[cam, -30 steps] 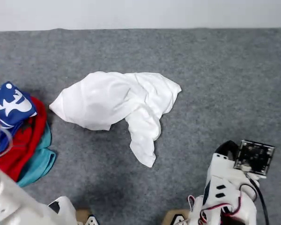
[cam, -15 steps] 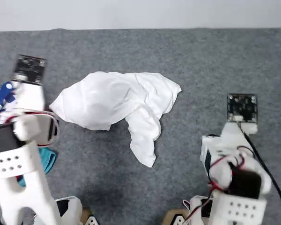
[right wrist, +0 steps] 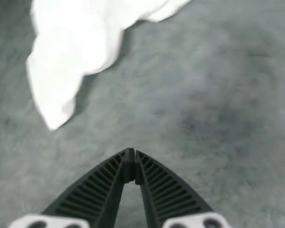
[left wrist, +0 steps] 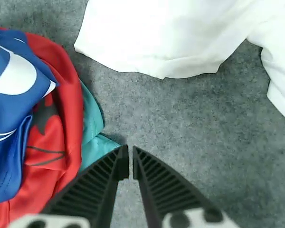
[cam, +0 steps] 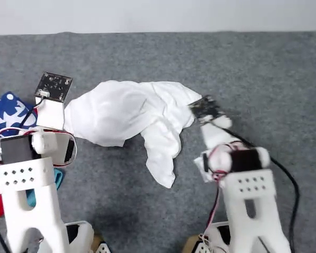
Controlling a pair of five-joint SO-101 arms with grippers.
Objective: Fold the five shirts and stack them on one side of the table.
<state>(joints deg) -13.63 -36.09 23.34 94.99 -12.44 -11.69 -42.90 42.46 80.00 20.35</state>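
A crumpled white shirt lies in the middle of the grey mat, one sleeve trailing toward the near edge. At the far left sits a pile with a blue printed shirt on top, then a red shirt and a teal shirt. My left gripper is shut and empty, hovering over bare mat between the teal shirt and the white shirt. My right gripper is shut and empty above bare mat, just off the white sleeve.
The grey mat covers the whole table up to a pale wall at the back. The left arm stands partly over the pile. The right arm leans in by the white shirt's right edge.
Both arms have come lower and moved inward over the mat. The left one now sits by the pile and the right one has turned left toward the white shirt.
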